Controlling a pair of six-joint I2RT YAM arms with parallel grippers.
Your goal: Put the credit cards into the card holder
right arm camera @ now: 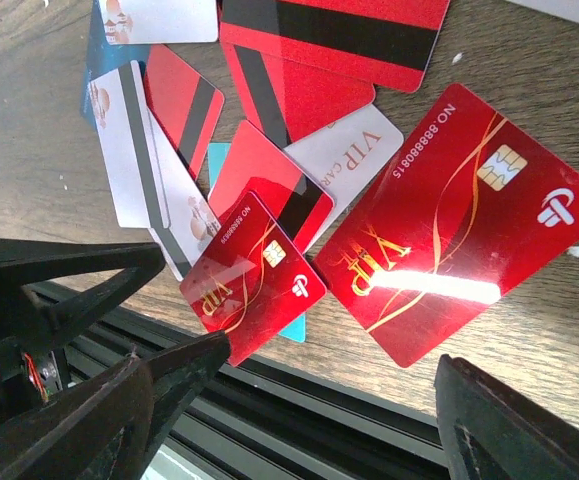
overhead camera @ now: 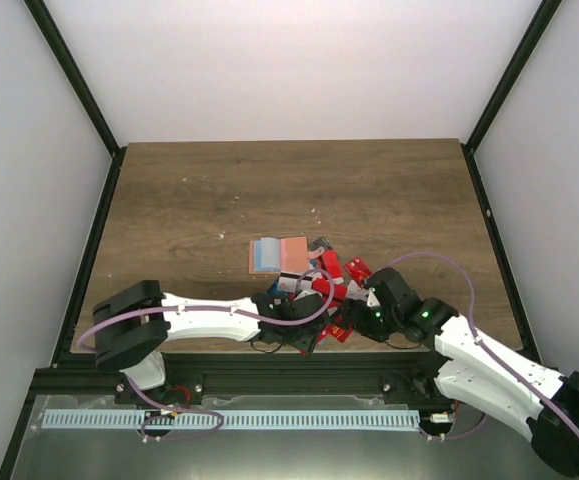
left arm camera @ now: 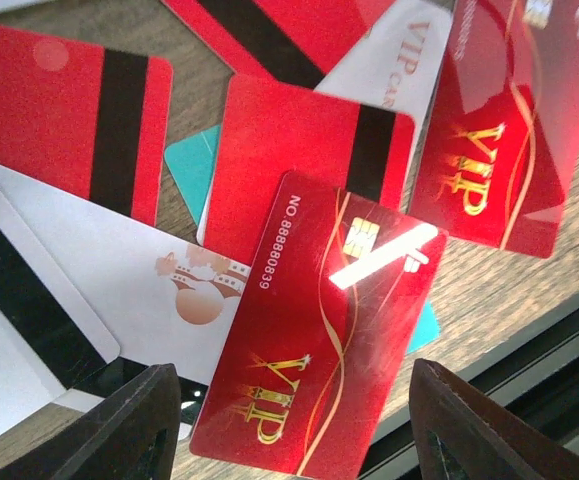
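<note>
lying overlapped just beside the card holder (overhead camera: 293, 255), the credit cards (left arm camera: 319, 330) appeared thin, stiff, slick; best taken by an edge. left gripper (left arm camera: 294, 368) and right gripper (right arm camera: 334, 360) were released, empty.

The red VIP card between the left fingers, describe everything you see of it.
The red VIP card looks like glossy plastic, face up, with gold lettering, a gold swirl, a chip and a white number. It rests on a striped red card, a white card and a teal card, at the table's near edge. The left fingers flank it, open, not touching.
</note>
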